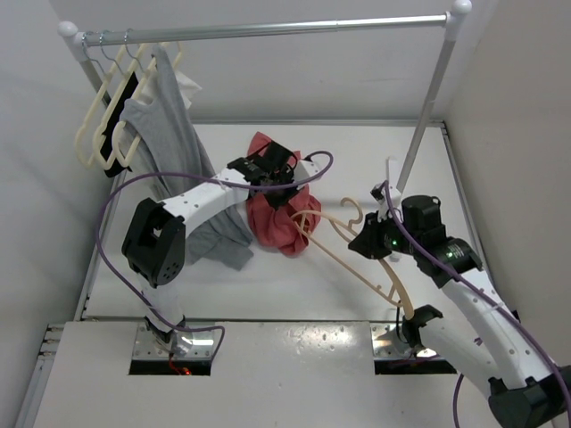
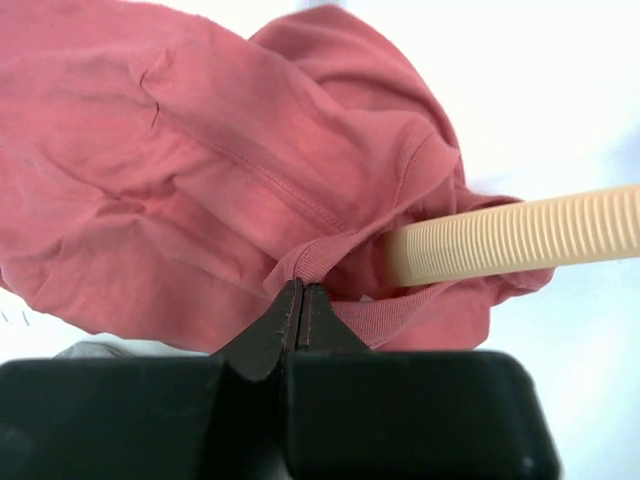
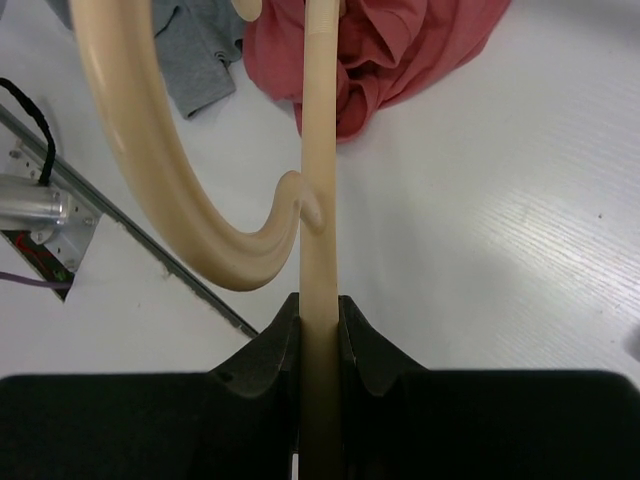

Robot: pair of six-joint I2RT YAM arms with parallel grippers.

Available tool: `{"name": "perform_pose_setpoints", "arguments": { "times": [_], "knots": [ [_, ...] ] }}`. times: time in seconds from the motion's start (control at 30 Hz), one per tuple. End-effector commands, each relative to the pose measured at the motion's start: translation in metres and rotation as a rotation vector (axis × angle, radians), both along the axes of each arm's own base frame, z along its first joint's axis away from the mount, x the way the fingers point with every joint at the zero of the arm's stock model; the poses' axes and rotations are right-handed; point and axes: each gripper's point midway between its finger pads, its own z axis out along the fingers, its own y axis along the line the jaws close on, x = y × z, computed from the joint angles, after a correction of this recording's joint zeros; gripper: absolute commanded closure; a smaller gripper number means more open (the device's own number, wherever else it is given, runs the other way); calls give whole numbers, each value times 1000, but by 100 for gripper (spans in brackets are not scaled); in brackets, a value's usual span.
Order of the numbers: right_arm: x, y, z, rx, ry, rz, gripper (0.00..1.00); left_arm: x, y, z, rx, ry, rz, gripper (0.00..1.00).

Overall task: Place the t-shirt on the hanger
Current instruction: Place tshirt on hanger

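The coral-red t-shirt (image 1: 278, 218) hangs bunched over the white table, lifted by my left gripper (image 1: 272, 174). In the left wrist view my left gripper (image 2: 301, 288) is shut on the ribbed neck edge of the t-shirt (image 2: 200, 170). One ribbed arm of the tan hanger (image 2: 520, 238) pokes into the neck opening beside the jaws. My right gripper (image 1: 373, 239) is shut on the hanger (image 1: 357, 259), which slants from the t-shirt toward the near right. In the right wrist view the hanger bar (image 3: 318, 180) runs up from my right gripper (image 3: 319, 300) to the t-shirt (image 3: 400, 45).
A grey garment (image 1: 169, 134) and pale cream hangers (image 1: 103, 125) hang at the left end of a metal clothes rail (image 1: 268, 29). The rail's right post (image 1: 428, 116) stands just behind my right arm. Part of the grey garment lies on the table (image 1: 227, 245).
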Motion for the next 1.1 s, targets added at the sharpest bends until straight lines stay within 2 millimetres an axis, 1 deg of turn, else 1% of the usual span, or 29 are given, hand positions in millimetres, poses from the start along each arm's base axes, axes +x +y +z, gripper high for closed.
{"name": "perform_pose_setpoints", "arguments": {
  "times": [0.0,0.03,0.07,0.1,0.13,0.17,0.2,0.23,0.27,0.33,0.37,0.4,0.43,0.47,0.5,0.57,0.63,0.67,0.7,0.73,0.77,0.8,0.83,0.9,0.97,1.0,1.03,1.07],
  "knots": [
    [8,6,14,37,-82,11,100,10,-8,23,-69,-25,11,100],
    [8,7,5,45,-53,-2,100,6,-12,26,-86,-10,-7,100],
    [13,8,7,51,-60,-16,100,4,-14,26,-101,3,-9,100],
    [21,11,10,71,-87,-22,100,2,-17,31,-111,11,-20,100],
    [28,13,8,80,-76,-41,100,-1,-22,41,-150,15,-32,100],
    [33,16,9,90,-81,-46,100,-2,-25,47,-166,24,-35,100],
    [46,17,14,100,-119,-70,100,-6,-25,50,-173,30,-43,100],
    [52,18,13,98,-129,-78,100,-6,-28,55,-194,37,-32,100],
    [61,20,9,95,-115,-91,100,-7,-30,56,-204,47,-32,100],
    [81,24,22,112,-162,-113,100,-6,-34,66,-235,50,-18,100],
    [88,26,23,118,-159,-131,100,-8,-36,66,-247,63,-19,100],
    [96,30,15,120,-127,-141,100,-8,-37,71,-255,64,-12,100],
    [105,30,18,124,-141,-164,100,-8,-40,77,-274,64,-17,100],
    [113,29,18,134,-127,-211,100,-9,-42,78,-285,76,-13,100],
    [120,29,21,147,-129,-240,100,-8,-43,83,-292,66,-14,100],
    [135,32,23,190,-131,-295,100,-9,-44,83,-298,71,-22,100],
    [142,34,20,250,-108,-351,100,-10,-43,82,-292,79,-20,100],
    [151,39,21,282,-116,-360,100,-10,-43,82,-289,74,-27,100],
    [155,41,20,301,-105,-371,100,-10,-43,82,-289,74,-27,100],
    [160,45,23,340,-87,-391,100,-12,-41,85,-286,68,-34,100],
    [168,49,18,359,-80,-400,100,-13,-40,81,-277,69,-40,100],
    [174,52,20,380,-80,-407,100,-13,-40,81,-277,69,-40,100],
    [182,56,28,432,-78,-422,100,-12,-40,81,-273,63,-48,100],
    [194,58,18,455,-42,-472,100,-13,-39,80,-264,64,-56,100],
    [208,57,25,500,-52,-526,100,-16,-38,78,-260,74,-68,100],
    [215,57,31,503,-66,-538,100,-18,-39,83,-265,61,-89,100],
    [225,54,29,497,-83,-571,100,-20,-37,81,-254,66,-95,100],
    [230,53,31,495,-94,-589,100,-24,-33,80,-244,73,-100,100]
  ]
}}
